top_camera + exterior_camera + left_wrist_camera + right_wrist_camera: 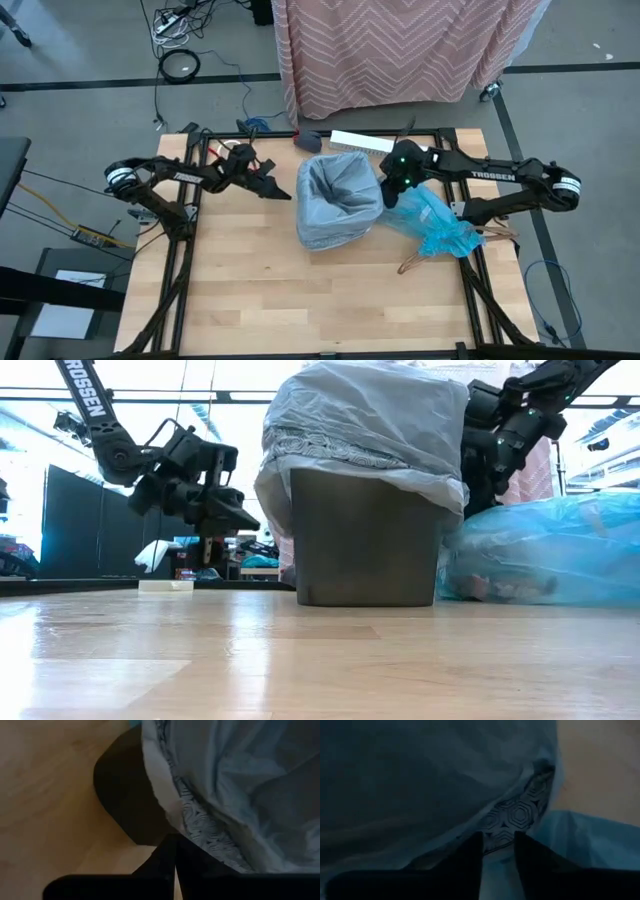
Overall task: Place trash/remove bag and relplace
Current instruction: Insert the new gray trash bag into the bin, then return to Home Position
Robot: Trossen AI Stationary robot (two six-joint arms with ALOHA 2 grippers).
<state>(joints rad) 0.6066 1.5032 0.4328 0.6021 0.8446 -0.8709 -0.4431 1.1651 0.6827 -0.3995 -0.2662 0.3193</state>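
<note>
Bare wooden tabletop [300, 300] is lying open in front; the small dark bin [362, 540], lined with a pale grey translucent plastic bag [338, 200], is standing mid-table. Crinkly bright-blue plastic liner [432, 225] is lying just right of the bin, touching it. Left gripper [283, 191], fingers pressed together, is hovering just left of the bin's rim; right gripper [498, 851], fingers slightly spread, is sitting at the grey bag's right rim edge.

I note a small dark bin [335, 235] standing on my wooden table [260, 290], lined with a pale grey translucent bag [338, 195] folded over its rim. Behind the table hangs a pink zigzag-patterned cloth [400, 50] — beside it, cables [180, 20] lie coiled on the grey floor [70, 50].
</note>
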